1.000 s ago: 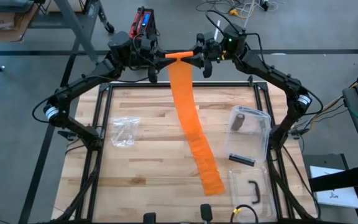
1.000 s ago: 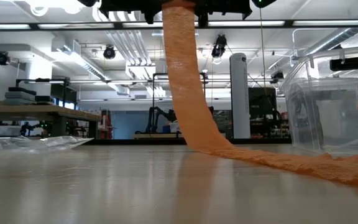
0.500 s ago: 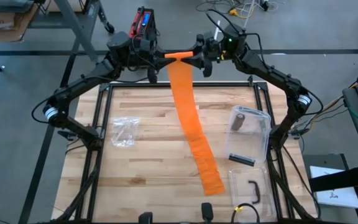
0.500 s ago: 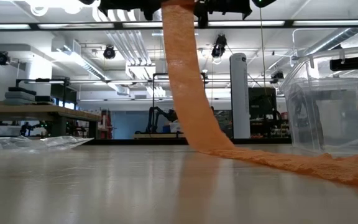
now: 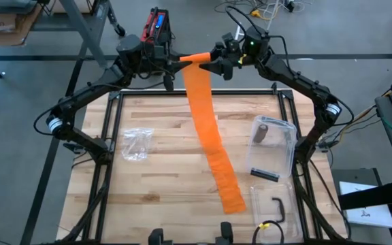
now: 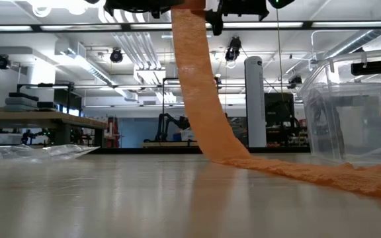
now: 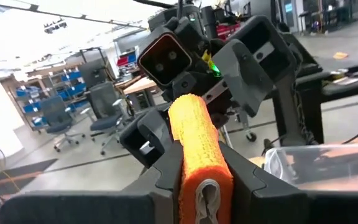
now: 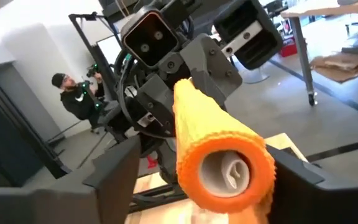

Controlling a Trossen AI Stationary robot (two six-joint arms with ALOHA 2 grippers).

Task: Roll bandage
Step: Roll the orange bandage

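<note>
My left gripper (image 7: pixel 194 186) pinches one end of the roll (image 7: pixel 194 134), fingers pressed on either side of it; my right gripper (image 8: pixel 219 171) faces it from the other end with fingers spread wide, standing clear of the roll on both sides, so it holds nothing; both meet high above the table's (image 5: pixel 155 129) twelve o'clock edge; from the roll the orange bandage (image 5: pixel 209 143) hangs down and trails across the boards toward five o'clock, its loose end lying flat near the front edge. I judge the cloth light, soft and stretchy, likely to sag and skew if wound slack; best held by the firm roll ends, not the limp tail. A clear tub (image 5: pixel 274 146) sits at three o'clock, a plastic bag (image 5: pixel 136 144) at nine.
</note>
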